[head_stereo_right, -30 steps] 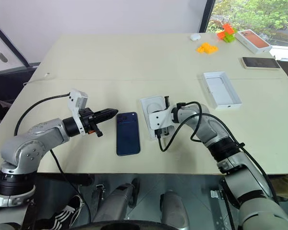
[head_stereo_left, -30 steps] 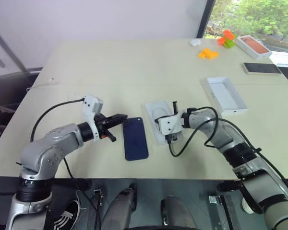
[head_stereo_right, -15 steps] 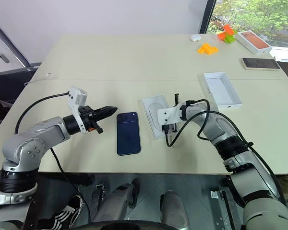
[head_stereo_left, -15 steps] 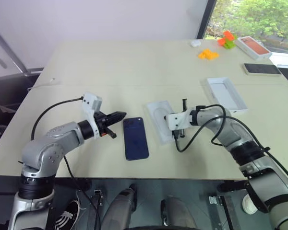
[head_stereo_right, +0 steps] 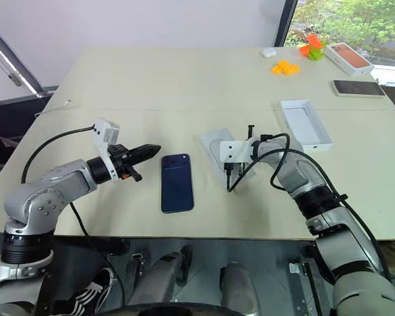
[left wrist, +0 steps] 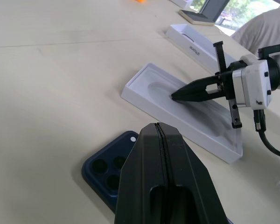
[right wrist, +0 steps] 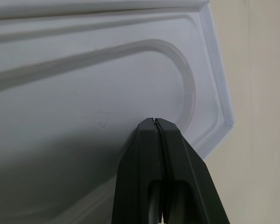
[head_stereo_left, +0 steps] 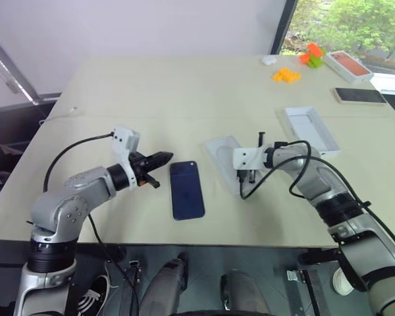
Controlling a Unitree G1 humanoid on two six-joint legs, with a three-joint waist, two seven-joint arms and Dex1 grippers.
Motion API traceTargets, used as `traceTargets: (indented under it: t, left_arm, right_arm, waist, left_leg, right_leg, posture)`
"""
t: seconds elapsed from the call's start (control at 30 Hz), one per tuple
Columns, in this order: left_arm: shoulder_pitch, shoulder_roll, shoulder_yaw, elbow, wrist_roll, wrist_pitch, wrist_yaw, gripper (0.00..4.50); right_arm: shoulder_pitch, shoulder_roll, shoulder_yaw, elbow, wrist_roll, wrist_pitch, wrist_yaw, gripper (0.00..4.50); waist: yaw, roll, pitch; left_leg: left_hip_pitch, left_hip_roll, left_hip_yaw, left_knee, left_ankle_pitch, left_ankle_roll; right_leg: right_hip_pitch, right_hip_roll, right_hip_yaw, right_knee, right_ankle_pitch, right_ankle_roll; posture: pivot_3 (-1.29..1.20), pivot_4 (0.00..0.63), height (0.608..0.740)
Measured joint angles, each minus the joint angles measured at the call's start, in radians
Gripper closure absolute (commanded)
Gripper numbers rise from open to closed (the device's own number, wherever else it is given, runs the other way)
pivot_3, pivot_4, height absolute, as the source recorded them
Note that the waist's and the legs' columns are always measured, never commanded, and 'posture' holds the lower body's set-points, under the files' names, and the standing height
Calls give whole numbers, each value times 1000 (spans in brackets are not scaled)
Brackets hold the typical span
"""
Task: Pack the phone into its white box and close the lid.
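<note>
The phone (head_stereo_left: 187, 190) is lying back up on the worktop (head_stereo_left: 184, 92), its camera bump at the far corner, near the front edge. Just to its right the white box (left wrist: 186, 110) is sitting open and empty, turned at a slant. The right claw (left wrist: 173, 97) is clenched, gripping nothing, and its tip is pressing down into the box's rounded recess. The left claw (head_stereo_left: 170, 157) is also clenched and carrying nothing, hanging just left of the phone's far end and pointing toward it. The lid (head_stereo_left: 309, 130) is lying hollow side up, further right and well apart from the box. Beyond it a black phone (head_stereo_left: 359, 95), an orange-topped box (head_stereo_left: 346, 64) and orange blocks (head_stereo_left: 286, 75) are resting near the far right corner.
</note>
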Motion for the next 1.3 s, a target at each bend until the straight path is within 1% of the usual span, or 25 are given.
traceTargets:
  t: [0.07,0.2,0.3,0.47,0.57,0.63,0.7,0.8,0.83,1.03,1.07,1.13,1.2,1.23,1.3]
  left_arm:
    - [1,1,0,-1,0,-3,-10,4500]
    - [4,12,1,-1,5,-7,-25,4500]
    - [4,13,3,-1,6,-11,-31,4500]
    - [8,22,17,-1,1,-12,-45,4500]
    - [23,28,28,-1,-4,-13,-57,4500]
    - [27,36,51,-1,-14,-10,-67,4500]
    - [30,69,86,-1,-42,4,-77,4500]
    - [31,92,122,4,-48,15,-78,4500]
    - [31,95,125,7,-48,15,-78,4500]
    - [31,104,145,38,-56,40,-67,4500]
    - [33,104,158,45,-70,52,-62,4500]
    - [47,109,173,44,-82,62,-61,4500]
    - [77,113,177,38,-81,63,-55,4500]
    - [88,113,178,37,-82,66,-53,4500]
    - [108,120,182,27,-93,77,-61,4500]
  right_arm:
    - [16,14,-34,-22,70,42,46,4460]
    - [58,60,-77,-133,234,104,133,4460]
    - [55,68,-112,-172,302,145,147,4460]
    - [22,73,-181,-174,415,223,155,4460]
    - [-2,74,-236,-175,487,270,165,3630]
    - [-4,63,-265,-180,543,301,195,2700]
    - [5,42,-286,-202,587,317,225,1624]
    - [26,25,-298,-214,604,320,240,67]
    - [31,25,-298,-215,606,320,239,20]
    - [39,37,-295,-238,595,291,199,20]
    - [38,44,-295,-241,596,288,195,251]
    - [38,53,-289,-250,601,287,191,882]
    - [39,54,-283,-271,603,286,191,1912]
    - [39,54,-279,-278,604,285,192,2511]
    - [44,56,-272,-294,604,278,191,3501]
  waist:
    - [-1,0,0]
    - [-9,0,0]
    - [-6,0,0]
    - [-4,0,0]
    - [-4,0,0]
    - [-3,0,0]
    - [-4,0,0]
    - [-4,0,0]
    - [-4,0,0]
    - [-5,0,0]
    - [-6,0,0]
    - [-6,0,0]
    - [-6,0,0]
    - [-5,0,0]
    - [-5,0,0]
  left_leg:
    - [0,0,0,0,0,0]
    - [-1,0,0,-2,0,1]
    - [-2,0,0,-2,0,1]
    - [-2,0,0,-1,0,0]
    - [-2,0,0,-1,0,0]
    - [-2,0,0,-2,0,0]
    - [-4,0,0,-2,0,1]
    - [-4,0,0,-2,0,1]
    - [-4,0,0,-2,0,1]
    - [-4,0,0,-2,0,1]
    - [-4,0,0,-2,0,1]
    - [-5,0,1,-2,0,1]
    - [-5,0,1,-2,0,1]
    - [-5,1,1,-2,0,1]
    - [-5,1,1,-3,0,1]
  right_leg:
    - [0,0,0,0,0,0]
    - [-1,0,0,0,0,0]
    - [-2,0,0,0,0,0]
    - [-2,0,0,0,0,0]
    - [-2,0,0,0,0,0]
    - [-3,0,0,0,0,0]
    - [-4,0,0,0,0,0]
    - [-4,0,0,-1,0,0]
    - [-4,-1,0,-1,0,0]
    - [-5,-1,0,-1,0,0]
    - [-5,-1,0,-1,0,0]
    - [-6,-1,1,-1,0,0]
    - [-7,-1,1,-1,0,0]
    - [-7,-1,1,-1,0,0]
    - [-7,-1,1,0,0,0]
  posture:
    - [0,150,740]
    - [0,150,740]
    - [0,150,740]
    - [0,150,740]
    - [0,150,740]
    - [0,150,740]
    - [0,150,740]
    - [0,150,740]
    - [0,150,740]
    - [0,150,740]
    - [0,150,740]
    - [0,150,740]
    - [0,150,740]
    - [0,150,740]
    - [0,150,740]
